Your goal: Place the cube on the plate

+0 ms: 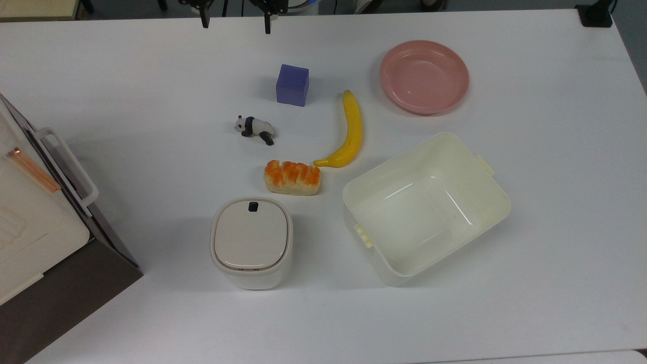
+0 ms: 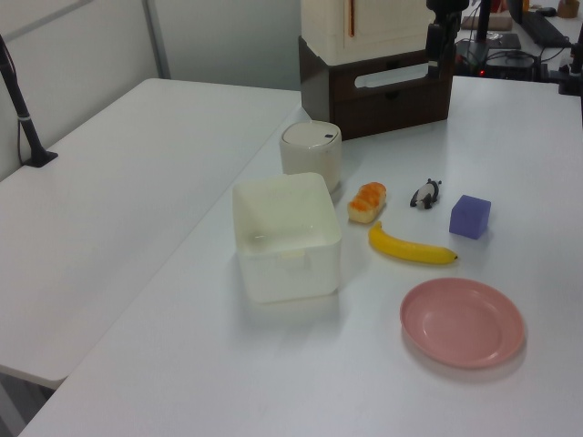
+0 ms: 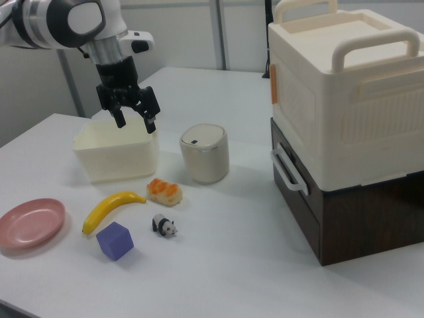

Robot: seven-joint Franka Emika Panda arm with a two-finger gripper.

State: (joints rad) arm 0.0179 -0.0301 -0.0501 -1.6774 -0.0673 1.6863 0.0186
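Free room, my claw (image 3: pixel 135 122): hanging high above the counter (image 1: pixel 556 227), fingers spread, nothing between them.

Around the cube (image 1: pixel 292 85): bare counter on every side; top face uncovered.

Between cube and plate (image 1: pixel 424 77): open counter, with only the banana (image 1: pixel 351 131) near that gap, its tip in the top view just below the line between them.

Toy panda (image 1: pixel 254 128) and bread (image 1: pixel 292 177): low, the bread lying nearer the lidded bin (image 1: pixel 251 241), the panda nearer the cube.

Tall obstacles: cream tub (image 1: pixel 425 207) and stacked crates (image 3: pixel 344 112), well apart from the cube and plate.
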